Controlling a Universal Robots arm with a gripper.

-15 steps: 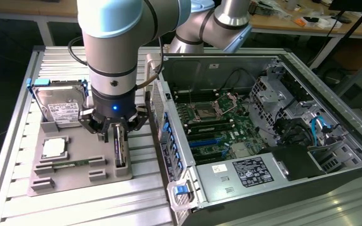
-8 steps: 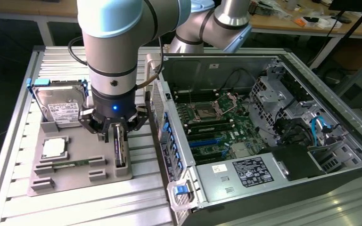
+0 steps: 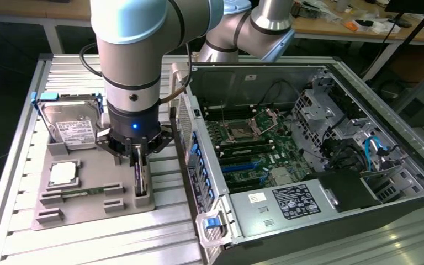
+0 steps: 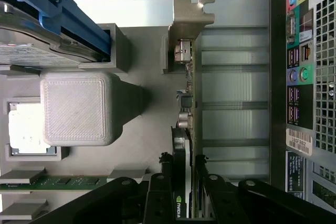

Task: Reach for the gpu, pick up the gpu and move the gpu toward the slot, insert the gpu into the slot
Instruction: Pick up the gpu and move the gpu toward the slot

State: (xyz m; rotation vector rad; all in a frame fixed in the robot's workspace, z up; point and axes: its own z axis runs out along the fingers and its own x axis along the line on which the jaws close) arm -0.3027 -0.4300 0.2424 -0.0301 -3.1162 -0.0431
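One gpu [image 3: 141, 182] | dark card on edge, silvery bracket | pincer [image 4: 182, 160] astride it, grip cannot tell

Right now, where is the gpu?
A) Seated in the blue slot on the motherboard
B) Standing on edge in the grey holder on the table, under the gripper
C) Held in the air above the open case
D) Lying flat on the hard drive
B: the gpu stands on edge in the grey holder beside the case, with the gripper down over it, and the blue slot has no card in it.
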